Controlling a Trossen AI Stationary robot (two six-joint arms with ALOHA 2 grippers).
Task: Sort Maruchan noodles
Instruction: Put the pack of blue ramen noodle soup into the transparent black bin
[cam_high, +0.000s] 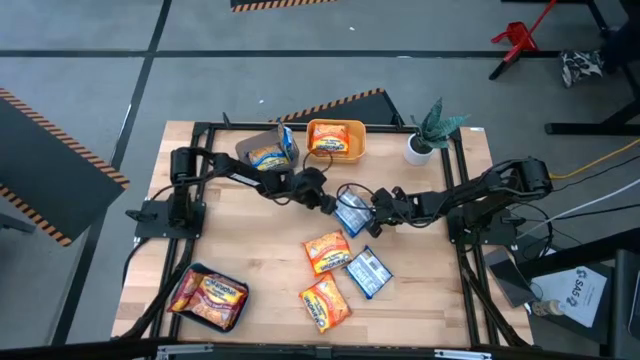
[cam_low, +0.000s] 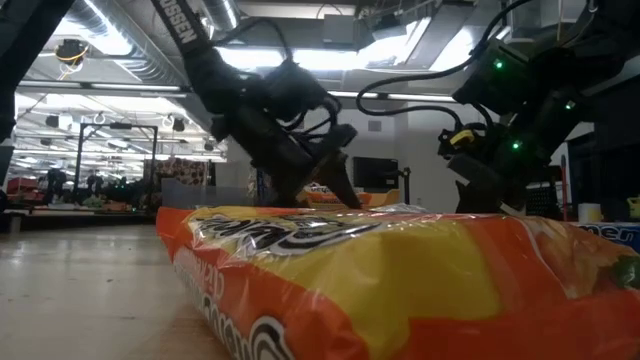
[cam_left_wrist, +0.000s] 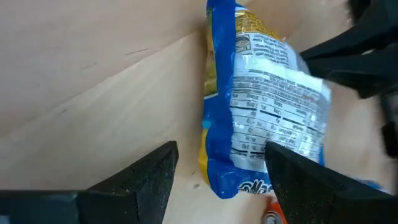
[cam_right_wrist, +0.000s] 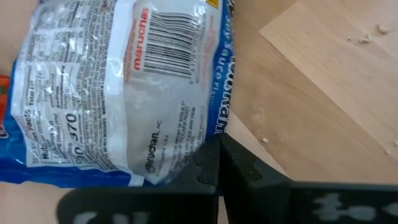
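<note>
While the right pincer (cam_right_wrist: 217, 168) pinches the blue noodle packet (cam_right_wrist: 118, 81) by its edge, lifting it on its side, the left pincer (cam_left_wrist: 217, 168) stands spread around it. It looks light, crinkly, slippery; a middle grip seems safest.

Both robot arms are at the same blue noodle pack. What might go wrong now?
1. The right pincer pinches only the edge of the blue packet, so the slippery pack might slide out and drop.
2. The left pincer is open around that same packet. If it closes while the right one keeps its grip, the two could tug and tear the wrapper.
3. An orange packet lies just below them on the table and might get bumped.
</note>
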